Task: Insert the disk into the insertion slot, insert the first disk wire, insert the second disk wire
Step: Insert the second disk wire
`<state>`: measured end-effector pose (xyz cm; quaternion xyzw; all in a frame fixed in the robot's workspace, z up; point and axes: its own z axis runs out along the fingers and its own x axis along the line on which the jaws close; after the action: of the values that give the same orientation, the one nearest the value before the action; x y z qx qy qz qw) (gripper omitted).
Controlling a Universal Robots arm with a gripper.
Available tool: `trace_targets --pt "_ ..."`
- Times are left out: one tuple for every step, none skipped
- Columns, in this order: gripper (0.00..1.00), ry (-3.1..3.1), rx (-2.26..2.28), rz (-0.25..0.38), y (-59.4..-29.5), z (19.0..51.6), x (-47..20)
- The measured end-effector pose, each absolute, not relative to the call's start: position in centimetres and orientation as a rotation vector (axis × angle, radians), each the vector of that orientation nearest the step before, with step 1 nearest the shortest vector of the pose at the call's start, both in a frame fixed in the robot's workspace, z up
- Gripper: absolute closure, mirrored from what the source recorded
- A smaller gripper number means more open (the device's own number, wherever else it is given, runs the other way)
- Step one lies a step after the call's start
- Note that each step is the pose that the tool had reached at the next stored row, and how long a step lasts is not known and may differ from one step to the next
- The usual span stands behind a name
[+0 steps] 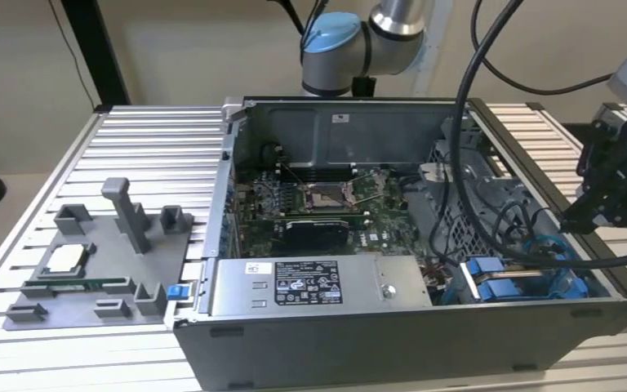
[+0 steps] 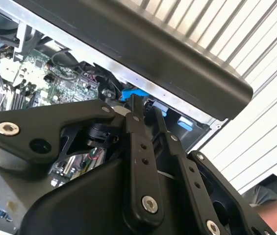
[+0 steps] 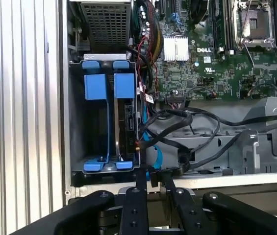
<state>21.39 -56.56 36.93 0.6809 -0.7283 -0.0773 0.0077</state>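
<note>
Disk (image 3: 127, 125) seems already seated on edge in the slot (image 3: 72, 147), in its blue frame. Gripper (image 3: 152, 177), jaws drawn narrow and apparently empty, hovers over the case rim (image 3: 216, 180). The disk lies just ahead, its long axis running straight away from the fingertips.

the disk (image 3: 127, 122), clipped in its blue frame, stands on edge inside the grey insertion slot (image 3: 96, 131).
</note>
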Motion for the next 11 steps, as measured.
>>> trace_targets --pt "0.00 -2.277 2.128 -0.243 -56.56 36.93 21.38" --pt "0.00 -2.277 2.128 -0.243 -56.56 36.90 21.38" --pt "0.00 -2.277 2.128 -0.243 -56.57 36.84 21.38" --pt "0.00 -2.279 2.126 -0.244 -56.57 36.76 21.38" --pt "0.00 -2.282 2.123 -0.245 -56.57 36.67 21.38" --pt "0.00 -2.286 2.120 -0.246 -56.56 36.61 21.39" --pt "0.00 -2.291 2.117 -0.248 -56.56 36.56 21.39" --pt "0.00 -2.297 2.114 -0.252 -56.57 36.52 21.39" --pt "0.00 -2.306 2.111 -0.260 -56.57 36.50 21.35" --pt "0.00 -2.314 2.106 -0.267 -56.57 36.49 21.32" --pt "0.00 -2.322 2.102 -0.271 -56.56 36.49 21.27"
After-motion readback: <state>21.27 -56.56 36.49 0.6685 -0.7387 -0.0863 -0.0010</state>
